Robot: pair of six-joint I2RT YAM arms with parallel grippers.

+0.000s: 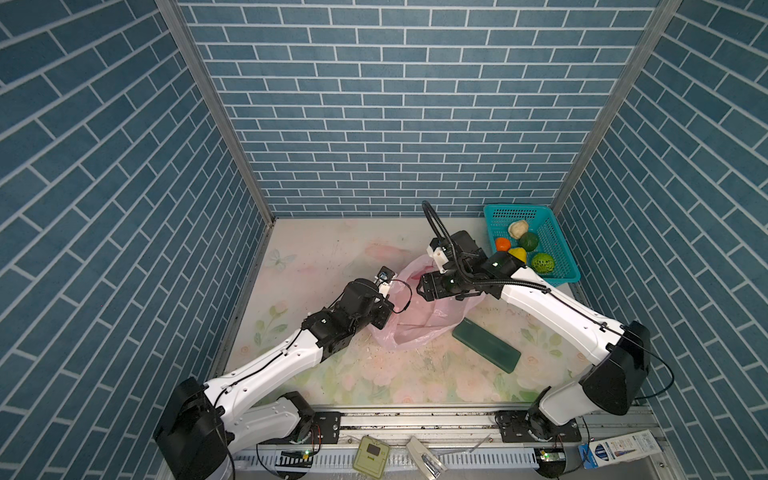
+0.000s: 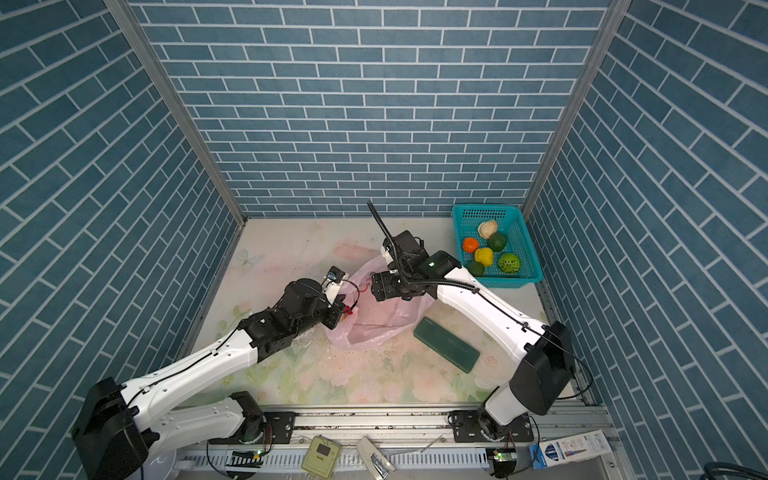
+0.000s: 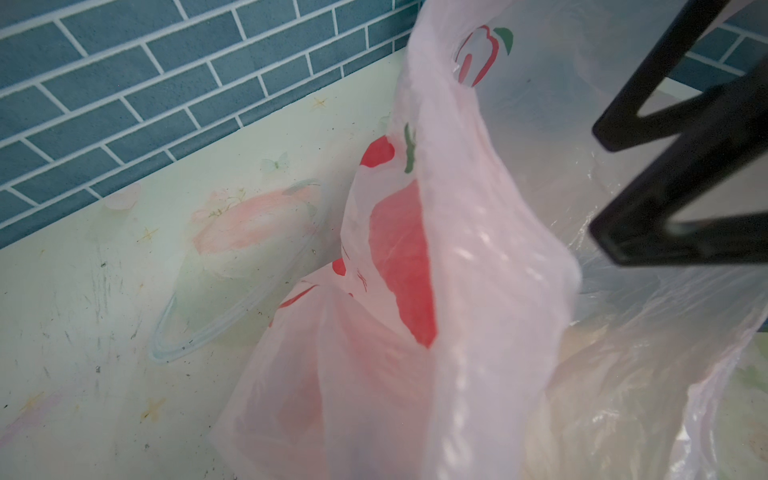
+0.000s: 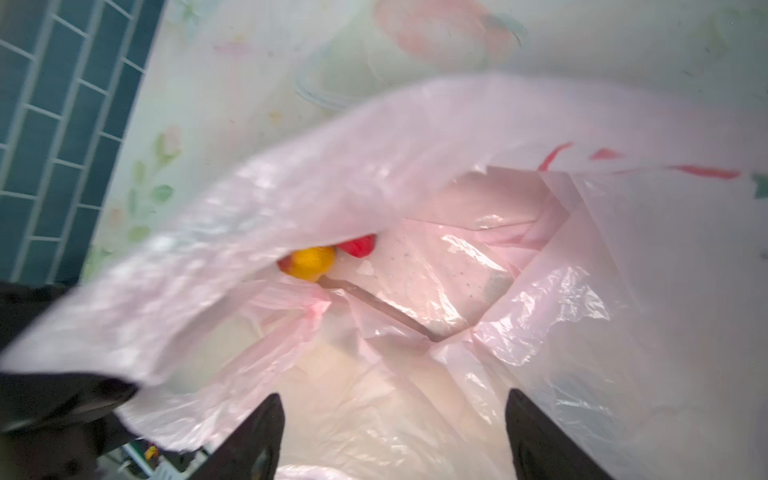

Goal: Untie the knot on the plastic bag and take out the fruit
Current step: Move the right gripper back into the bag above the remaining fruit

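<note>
The pink plastic bag (image 1: pixel 419 328) (image 2: pixel 374 328) lies mid-table with its mouth standing open; no knot shows. My left gripper (image 1: pixel 384 319) is at the bag's left rim, shut on the plastic (image 3: pixel 457 249), which hides its jaws. My right gripper (image 1: pixel 424 291) (image 4: pixel 395 419) hangs open in the bag's mouth, with a pale rounded form under the film between its fingers (image 4: pixel 266 436). A yellow shape (image 4: pixel 309 262) and a red one (image 4: pixel 358 245) peek from under a fold; I cannot tell whether they are fruit. Several fruits, among them a cream one (image 1: pixel 518 229) and a bright green one (image 1: pixel 542 262), lie in the basket.
The teal basket (image 1: pixel 561 253) (image 2: pixel 525 249) stands at the back right corner, just behind my right arm. A flat dark green block (image 1: pixel 486 345) (image 2: pixel 446 344) lies right of the bag. Brick-patterned walls close in three sides. Small items (image 1: pixel 371 455) sit on the front rail.
</note>
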